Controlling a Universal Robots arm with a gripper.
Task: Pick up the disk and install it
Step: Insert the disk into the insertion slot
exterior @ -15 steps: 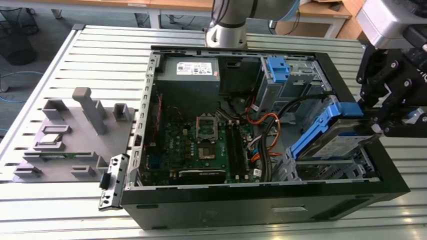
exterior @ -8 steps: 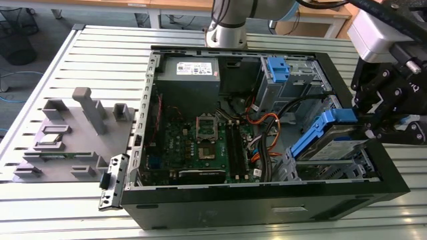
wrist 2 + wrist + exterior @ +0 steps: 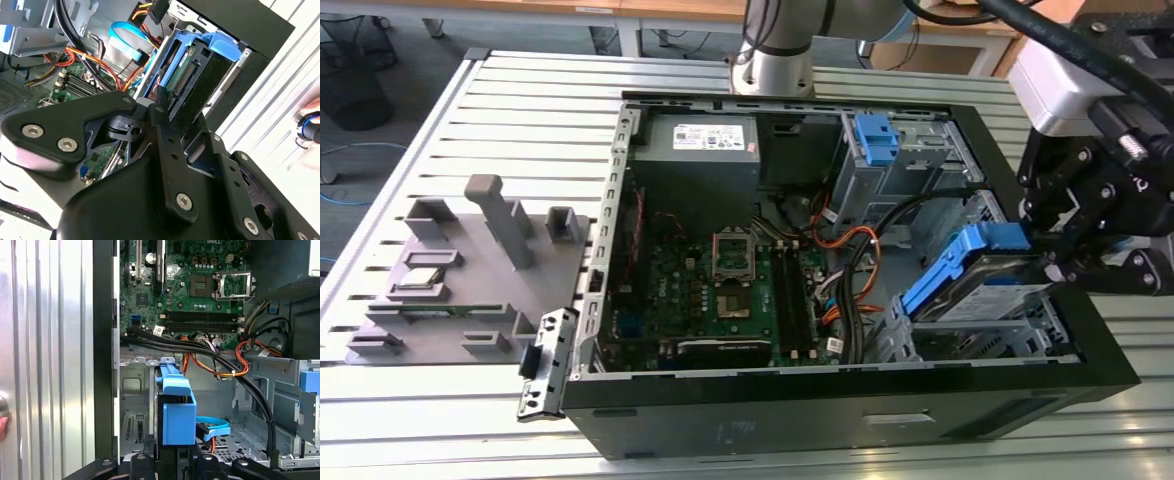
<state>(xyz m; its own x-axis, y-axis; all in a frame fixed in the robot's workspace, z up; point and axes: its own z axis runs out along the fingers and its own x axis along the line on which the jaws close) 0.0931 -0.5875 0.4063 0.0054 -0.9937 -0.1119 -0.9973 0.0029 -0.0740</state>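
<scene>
Gripper of mine is closed on one end of the disk, holding it tilted just above the drive cage in the corner of the open computer case. I judge that the installing step is in hand. Seating the disk needs its blue bracket in line with the cage rails.

Exterior view overlooks case; both wrist views closely face the disk.
</scene>
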